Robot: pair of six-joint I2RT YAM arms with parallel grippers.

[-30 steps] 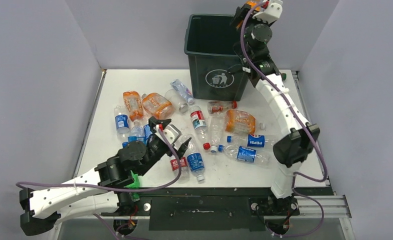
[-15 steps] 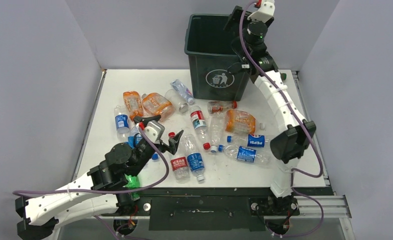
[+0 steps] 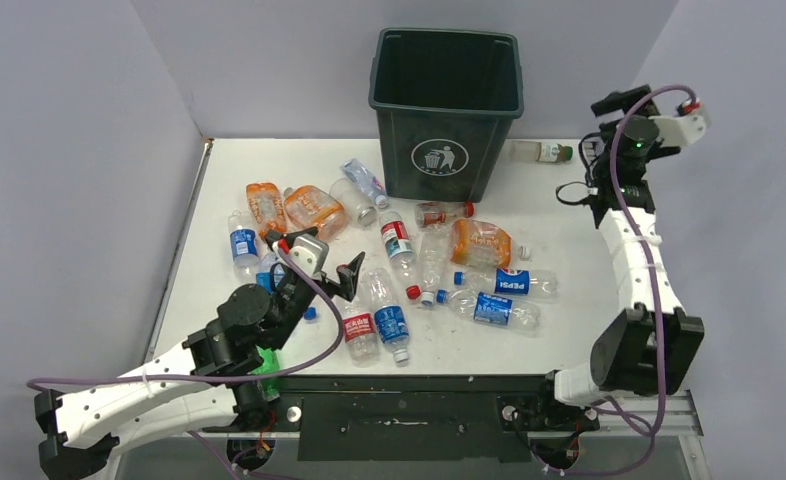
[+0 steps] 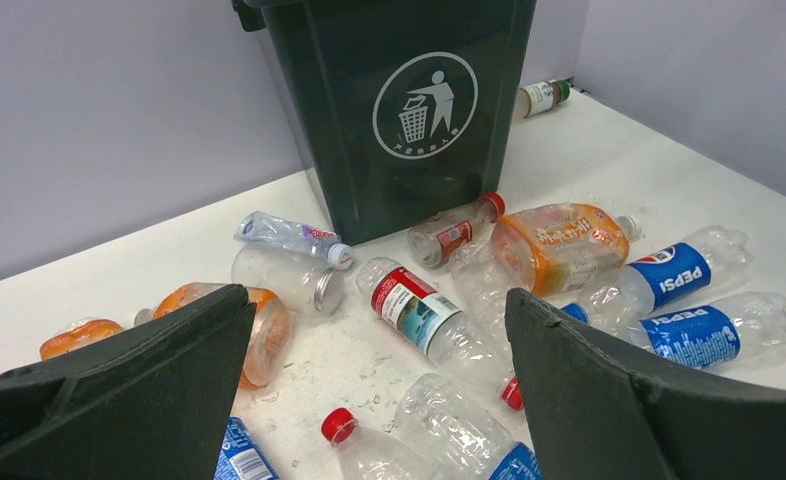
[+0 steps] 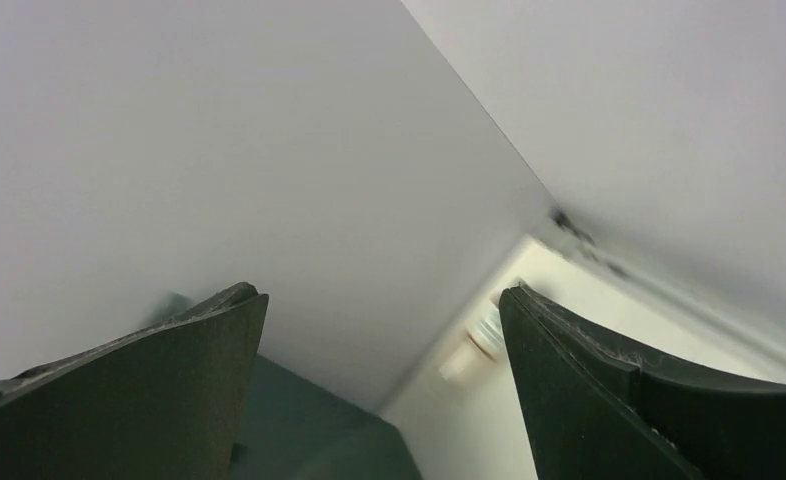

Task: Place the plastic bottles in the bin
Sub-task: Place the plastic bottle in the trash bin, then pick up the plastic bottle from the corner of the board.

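The left gripper hung with its fingers spread wide and nothing between them, high over the near-left part of the plastic bottles scattered across the table. From its wrist camera, a clear bottle with a red and white label lay on the table in the gap between the two fingers, and a red-capped bottle lay nearer the camera. An orange bottle sat just beside the left finger, and two blue-labelled Pepsi bottles lay beyond the right finger. The bin stood upright at the far side of the table, well apart from that gripper. The right gripper was raised to the right of the bin, its fingers parted and empty. A blurred small bottle lay on the table far below them, beside the bin.
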